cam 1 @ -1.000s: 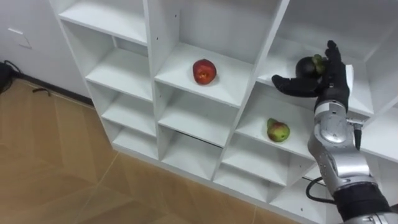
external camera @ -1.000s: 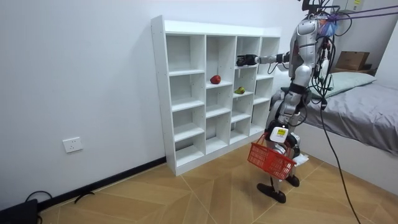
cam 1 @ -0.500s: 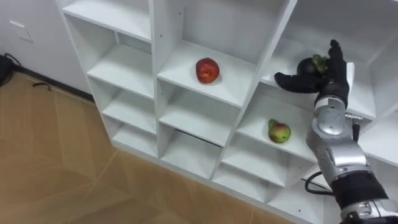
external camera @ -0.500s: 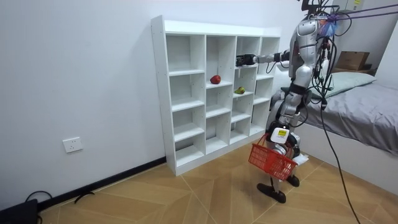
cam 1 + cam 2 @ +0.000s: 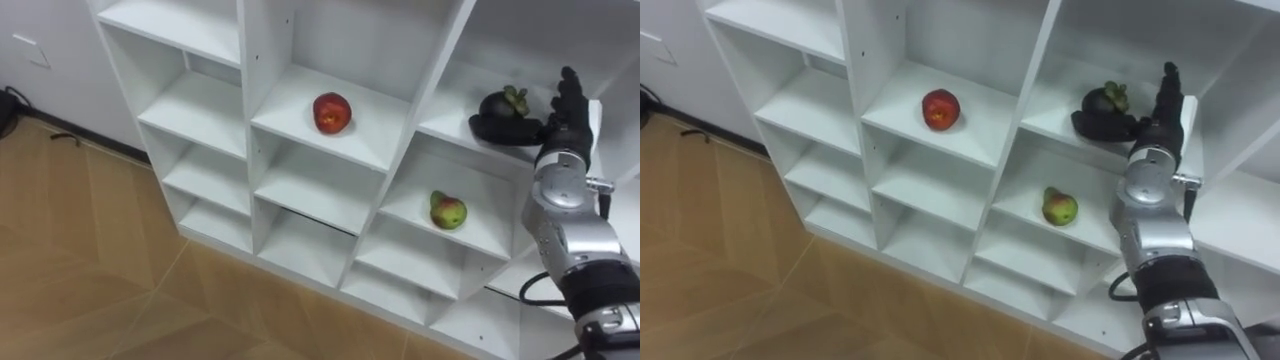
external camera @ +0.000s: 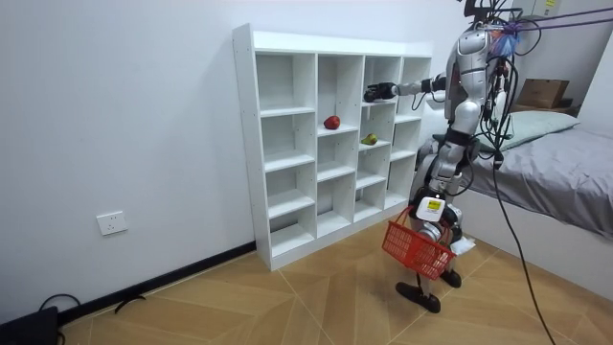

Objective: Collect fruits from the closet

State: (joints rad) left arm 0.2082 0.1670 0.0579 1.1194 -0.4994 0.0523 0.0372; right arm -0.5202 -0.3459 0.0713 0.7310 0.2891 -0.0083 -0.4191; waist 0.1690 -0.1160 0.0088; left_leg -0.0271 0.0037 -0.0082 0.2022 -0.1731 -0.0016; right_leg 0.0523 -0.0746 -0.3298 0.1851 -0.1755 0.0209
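In the upper right of the frame, the right robot hand (image 5: 558, 120) is hovering open, fingers (image 5: 569, 92) straight, just beside the dark fruit (image 5: 500, 104) sitting on its shelf (image 5: 447, 112), apparently lining up a grasp that is next calling for closing around that fruit.

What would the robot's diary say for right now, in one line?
right hand: open, beside dark fruit on shelf | red apple, green-red fruit: untouched | red basket: low by legs
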